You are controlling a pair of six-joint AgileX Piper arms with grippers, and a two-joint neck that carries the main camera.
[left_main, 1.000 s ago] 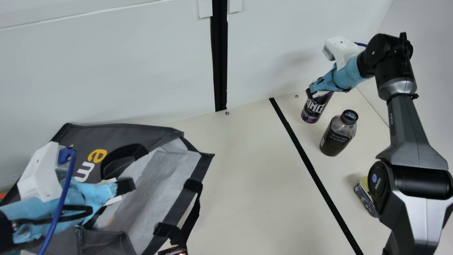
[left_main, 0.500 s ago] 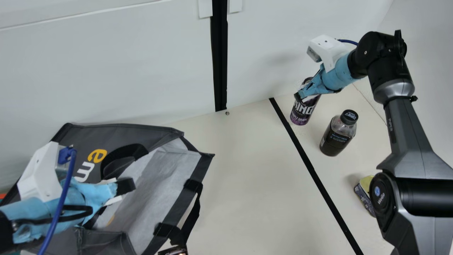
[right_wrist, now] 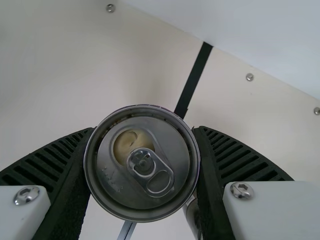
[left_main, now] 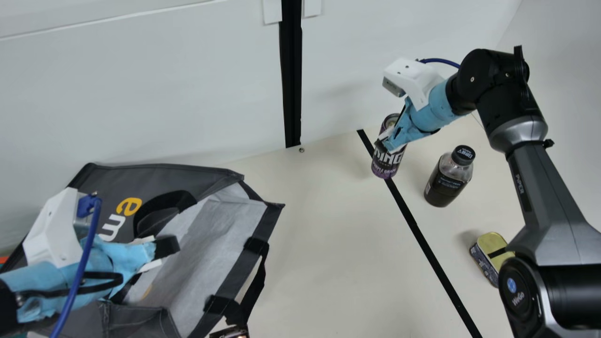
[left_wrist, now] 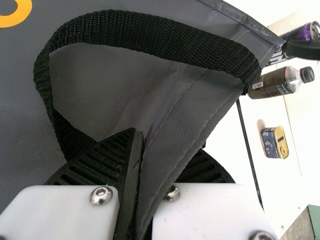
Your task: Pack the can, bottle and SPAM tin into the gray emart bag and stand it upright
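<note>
Can (left_main: 386,166), purple: held in right tool (left_main: 389,141), shifted leftward in main view, now overlapping black strip (left_main: 434,258). Bottle (left_main: 442,185): unmoved, upright on worktop (left_main: 328,263). Tin (left_main: 489,244): same spot, less hidden by right arm (left_main: 544,188). Gray bag (left_main: 164,173): unshifted, cloth pinched in left tool (left_main: 164,249).

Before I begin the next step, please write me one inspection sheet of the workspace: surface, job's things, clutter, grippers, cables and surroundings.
Surface: cream table with a black stripe.
Job's things: can held; bottle upright and SPAM tin on the table; gray emart bag with its mouth open.
Clutter: dark object at the main view's bottom edge, kind unclear.
Grippers: left gripper pinches bag cloth; right gripper clamps the can.
Cables: blue cable on left arm, another on right arm.
Surroundings: white wall, black vertical strip.
</note>
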